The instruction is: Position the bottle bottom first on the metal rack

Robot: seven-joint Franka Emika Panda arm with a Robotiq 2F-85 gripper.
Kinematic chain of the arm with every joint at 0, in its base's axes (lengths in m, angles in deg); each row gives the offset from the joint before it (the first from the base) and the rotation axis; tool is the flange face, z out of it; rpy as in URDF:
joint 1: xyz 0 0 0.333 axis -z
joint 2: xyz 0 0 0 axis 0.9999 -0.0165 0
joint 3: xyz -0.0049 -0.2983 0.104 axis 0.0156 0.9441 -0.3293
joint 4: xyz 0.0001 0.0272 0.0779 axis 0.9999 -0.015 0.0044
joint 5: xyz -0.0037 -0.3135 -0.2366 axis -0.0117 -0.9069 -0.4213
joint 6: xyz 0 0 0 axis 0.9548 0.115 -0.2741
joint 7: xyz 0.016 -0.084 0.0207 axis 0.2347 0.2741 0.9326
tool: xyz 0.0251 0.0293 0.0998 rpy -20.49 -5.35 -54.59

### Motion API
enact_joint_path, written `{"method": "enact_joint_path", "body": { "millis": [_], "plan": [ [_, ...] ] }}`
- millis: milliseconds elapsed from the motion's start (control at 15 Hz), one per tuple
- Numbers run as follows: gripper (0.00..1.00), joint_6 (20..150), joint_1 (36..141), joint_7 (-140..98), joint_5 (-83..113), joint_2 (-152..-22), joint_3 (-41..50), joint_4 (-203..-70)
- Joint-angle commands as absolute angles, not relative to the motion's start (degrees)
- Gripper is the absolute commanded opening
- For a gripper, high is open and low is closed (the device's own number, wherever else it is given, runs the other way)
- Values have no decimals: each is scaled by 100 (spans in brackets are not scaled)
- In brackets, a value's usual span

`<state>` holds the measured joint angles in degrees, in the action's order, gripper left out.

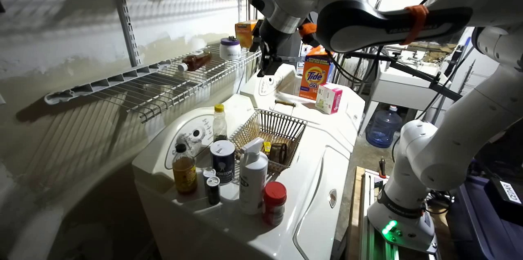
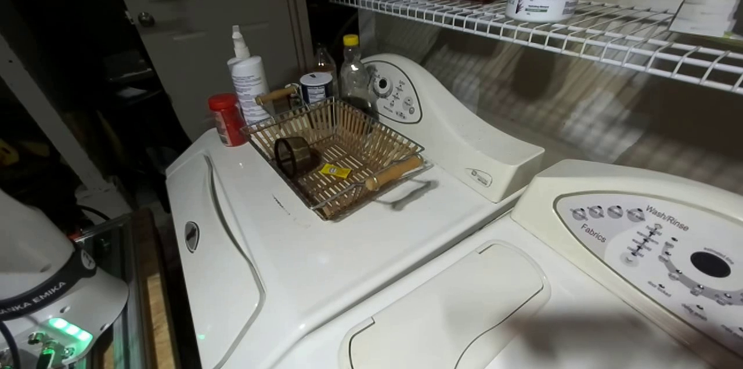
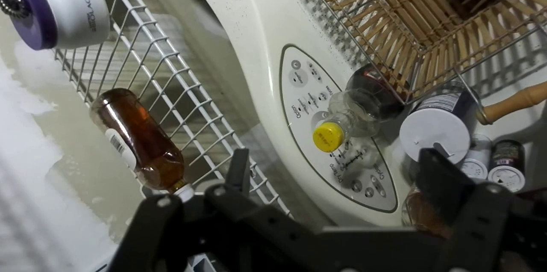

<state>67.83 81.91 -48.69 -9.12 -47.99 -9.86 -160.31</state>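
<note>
By a patched, stained wall [image 1: 61,43], the bottle [image 3: 147,141], smooth translucent brown, is laid on its side across thin bars of the metal rack [image 1: 186,95], presumably to be turned onto its base; the gripper [image 3: 335,155] is spread wide with nothing held, likely for a grasp; nearby, a squat purple-lidded jar [image 3: 77,11] is stood; below, a slatted basket [image 2: 377,134] is set on the dryer [image 2: 348,259].
</note>
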Motion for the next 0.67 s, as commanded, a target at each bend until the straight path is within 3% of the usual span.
{"method": "enact_joint_path", "body": {
  "millis": [0, 600],
  "plan": [
    [100, 6804, 8047, -6026, -823, -5381, -631, -15307],
    [100, 6991, 8187, -8063, -224, -6599, -288, -14015]
  ]
}}
